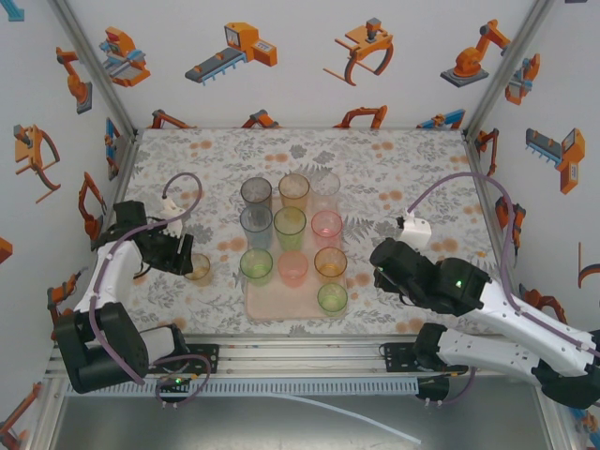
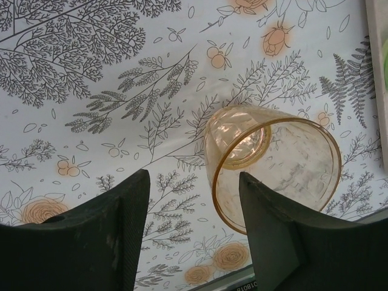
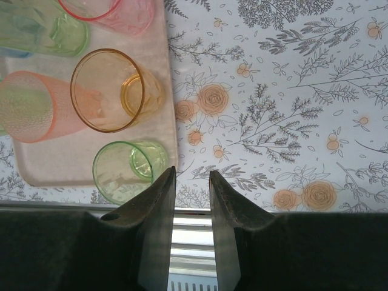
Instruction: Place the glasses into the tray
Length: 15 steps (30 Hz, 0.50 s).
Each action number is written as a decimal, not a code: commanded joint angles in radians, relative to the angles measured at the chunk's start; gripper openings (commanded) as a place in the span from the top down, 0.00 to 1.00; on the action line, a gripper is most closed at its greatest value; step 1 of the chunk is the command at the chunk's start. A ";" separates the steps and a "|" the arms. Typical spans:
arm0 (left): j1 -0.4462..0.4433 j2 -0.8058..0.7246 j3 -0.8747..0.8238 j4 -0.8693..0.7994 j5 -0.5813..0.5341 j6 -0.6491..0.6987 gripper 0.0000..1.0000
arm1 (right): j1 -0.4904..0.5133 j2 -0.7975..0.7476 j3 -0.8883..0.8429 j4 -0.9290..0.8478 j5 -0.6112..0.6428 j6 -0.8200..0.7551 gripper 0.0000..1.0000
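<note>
Left hand [image 2: 194,176] half open, amber glass [image 2: 291,151] just beyond its fingers.

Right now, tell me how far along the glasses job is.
Done: ten glasses stand on the tray. In hand: the left claw is open beside the pale amber glass on the cloth, not gripping it. Left: grasp that glass and set it on the tray.

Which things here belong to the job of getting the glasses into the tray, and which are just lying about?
Job: pink tray; ten glasses standing in it; amber glass left of the tray.
Lying about: floral cloth; white tube on the near ledge.
</note>
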 commanded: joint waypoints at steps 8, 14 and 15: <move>-0.033 0.009 0.025 0.003 0.000 0.005 0.48 | -0.007 -0.011 -0.013 0.006 0.008 0.022 0.69; -0.051 0.003 0.026 0.004 -0.012 -0.007 0.53 | -0.007 -0.019 -0.019 0.006 0.008 0.024 0.70; -0.053 0.000 0.025 0.004 -0.012 -0.009 0.54 | -0.008 -0.019 -0.020 0.008 0.008 0.022 0.70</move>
